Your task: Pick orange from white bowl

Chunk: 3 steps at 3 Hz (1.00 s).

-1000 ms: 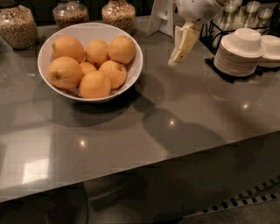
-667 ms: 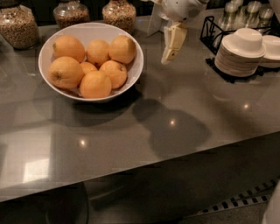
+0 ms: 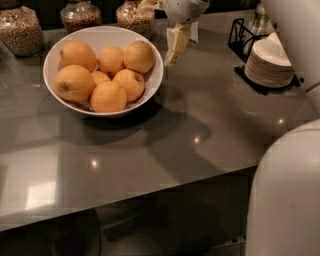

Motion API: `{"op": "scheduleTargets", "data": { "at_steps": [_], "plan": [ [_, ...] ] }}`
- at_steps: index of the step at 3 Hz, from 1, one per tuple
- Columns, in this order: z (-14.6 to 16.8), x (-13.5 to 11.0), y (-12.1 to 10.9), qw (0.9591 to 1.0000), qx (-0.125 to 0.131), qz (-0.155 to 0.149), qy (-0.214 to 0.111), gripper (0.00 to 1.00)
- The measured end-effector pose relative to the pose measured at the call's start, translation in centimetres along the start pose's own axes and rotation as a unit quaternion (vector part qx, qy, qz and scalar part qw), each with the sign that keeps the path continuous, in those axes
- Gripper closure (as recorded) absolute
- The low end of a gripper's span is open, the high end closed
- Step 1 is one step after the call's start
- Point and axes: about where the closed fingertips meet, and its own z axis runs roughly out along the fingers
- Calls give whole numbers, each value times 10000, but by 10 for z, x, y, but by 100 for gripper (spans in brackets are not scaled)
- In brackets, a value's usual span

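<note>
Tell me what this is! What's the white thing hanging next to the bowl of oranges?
That is the arm of a robot. The pale part at its end is the gripper, the bit it grabs things with. It hangs just above the right edge of the white bowl. There is one picture here, looking down on a grey counter. The oranges are all in the bowl, and the gripper has none of them. Behind the bowl stand filled glass jars, and on the right is a stack of plates. The big white shapes at the right are the robot's body.
</note>
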Motion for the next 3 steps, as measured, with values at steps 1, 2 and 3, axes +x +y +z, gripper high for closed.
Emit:
{"op": "scheduleTargets", "data": {
  "at_steps": [1, 2, 3],
  "plan": [
    [11, -2, -10, 9999, -13, -97, -31, 42],
    [22, -4, -13, 9999, -74, -115, -93, 51],
    [35, -7, -11, 9996, -192, -119, -188, 49]
  ]
}}
